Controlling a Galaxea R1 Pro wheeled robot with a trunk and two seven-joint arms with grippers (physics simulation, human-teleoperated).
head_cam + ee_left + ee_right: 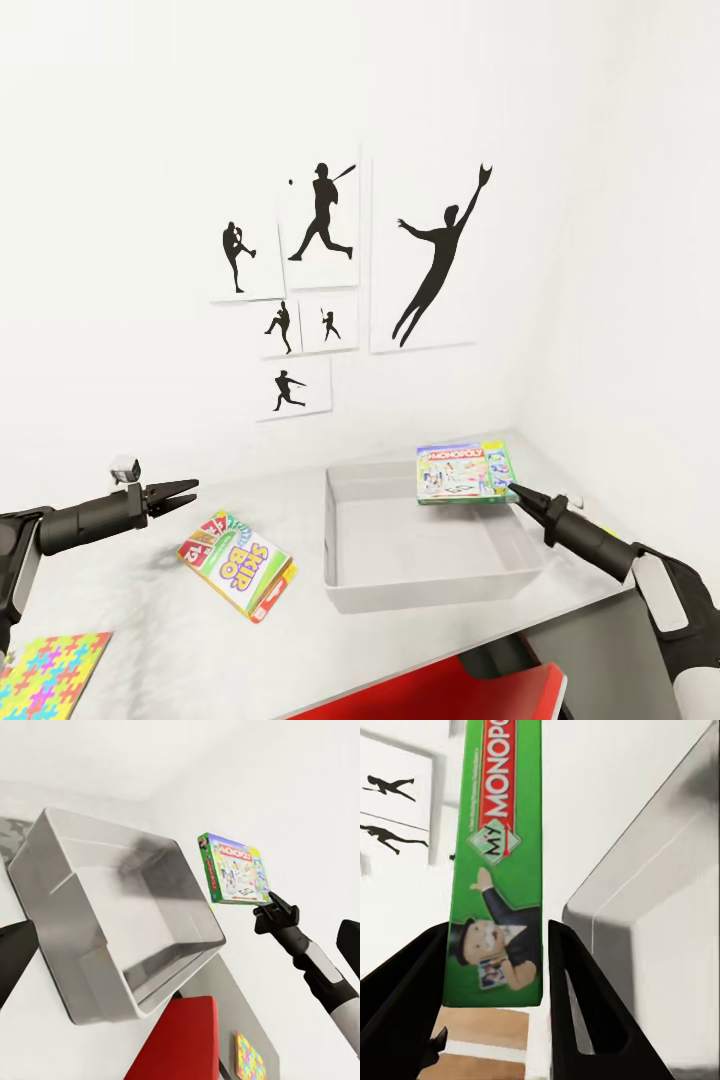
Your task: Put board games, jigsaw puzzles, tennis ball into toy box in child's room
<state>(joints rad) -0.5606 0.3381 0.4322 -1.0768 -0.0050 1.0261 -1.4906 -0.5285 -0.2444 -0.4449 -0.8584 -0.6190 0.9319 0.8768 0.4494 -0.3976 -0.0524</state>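
Green Monopoly box (465, 474) in right end effector (517, 492), over toy box (430, 580)

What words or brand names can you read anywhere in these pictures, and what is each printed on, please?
"SKIP BO": on the green-yellow board game lying on the table.
"MONOPOLY": on the lid of the green board game that the right gripper holds over the toy box.
"MY MONOPOLY": along that box's green edge, read in the right wrist view.
Smaller print on both lids is too blurred to read.
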